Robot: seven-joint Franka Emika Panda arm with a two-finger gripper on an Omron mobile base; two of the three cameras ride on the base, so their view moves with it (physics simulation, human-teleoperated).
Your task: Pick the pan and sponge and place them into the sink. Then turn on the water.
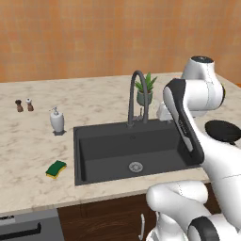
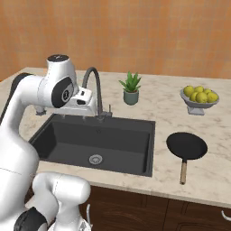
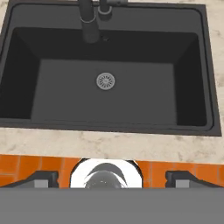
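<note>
Against orange wall (image 2: 135, 31), marble counter (image 1: 28, 141)

One dark grey sink (image 1: 89, 141) with a single round metal drain (image 1: 135, 166) and one arched dark faucet (image 1: 137, 96) is set in the marble counter (image 1: 28, 155). On the counter are one black pan (image 2: 187, 146) with a wooden handle, one green-and-yellow sponge (image 1: 56, 169), one white soap dispenser (image 1: 57, 120), two small shakers (image 1: 24, 105) and one potted plant (image 2: 131, 89). A single grey bowl (image 2: 197, 106) holds a heap of yellow lemons (image 2: 200, 94), with about five showing.
</note>
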